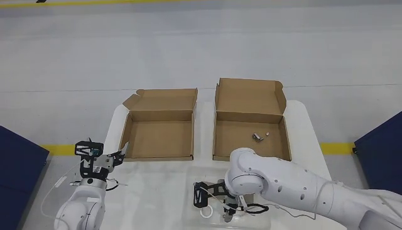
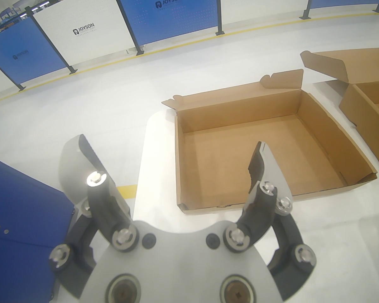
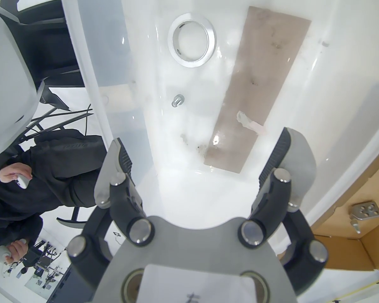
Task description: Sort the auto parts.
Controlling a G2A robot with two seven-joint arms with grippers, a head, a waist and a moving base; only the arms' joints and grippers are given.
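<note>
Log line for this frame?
left end effector: open, near left box | right end effector: open, above clear bin with ring, bolt | right box: bracket inside

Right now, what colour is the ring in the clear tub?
Shiny silver. The ring shows best in the right wrist view.

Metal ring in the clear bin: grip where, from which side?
The metal ring lies flat on the bin floor, hole up, apart from the small stud: probably pinch its rim wall from straight above, one finger inside the hole, one outside.
</note>
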